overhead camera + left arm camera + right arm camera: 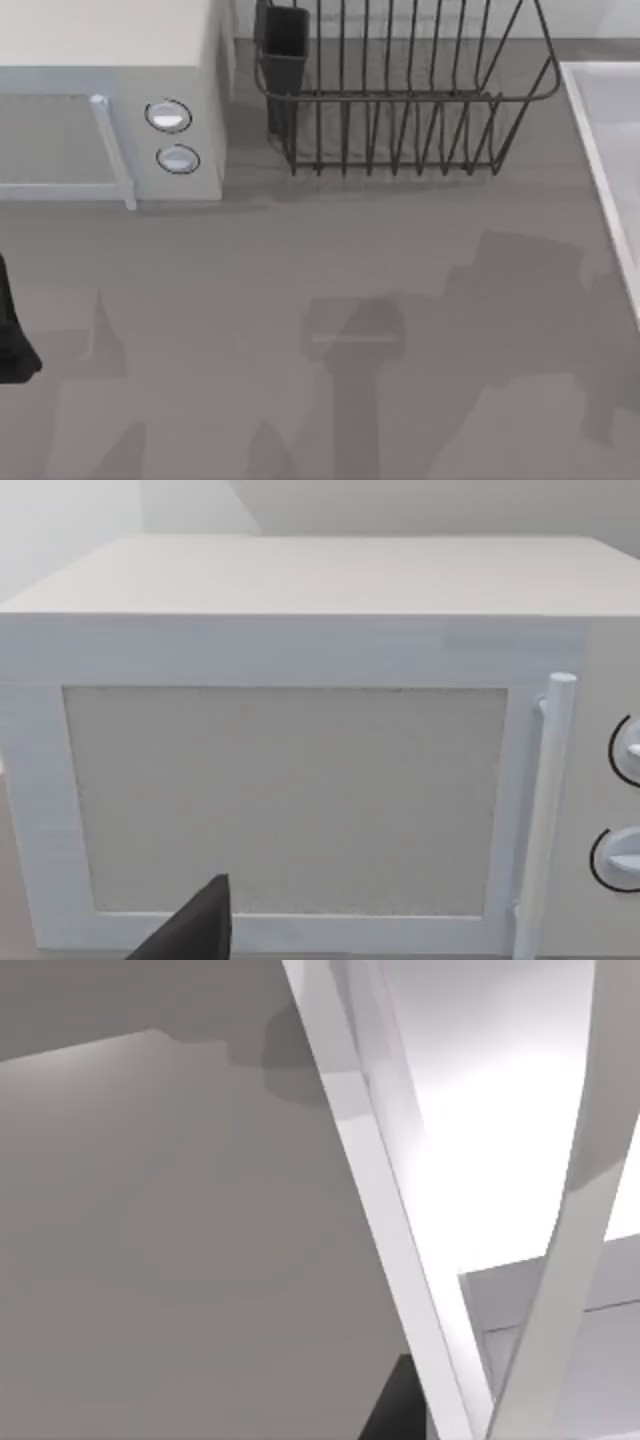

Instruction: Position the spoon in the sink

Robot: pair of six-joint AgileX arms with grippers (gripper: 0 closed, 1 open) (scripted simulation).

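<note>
The sink (600,170) is a pale basin with a raised rim at the table's right edge. The right wrist view looks closely at its light rim (370,1170) and bright inside. A long slim pale bar that looks like the spoon (570,1240) runs from beside a dark part of my right gripper (400,1405) out over the sink's inside. Whether the gripper holds it is hidden. My left gripper (195,925) is parked at the table's left edge (12,335), facing the microwave door.
A white microwave (110,110) with two round knobs stands at the back left. A dark wire dish rack (400,100) stands at the back middle. Arm shadows fall on the grey table, and a faint thin pale line (352,338) crosses one.
</note>
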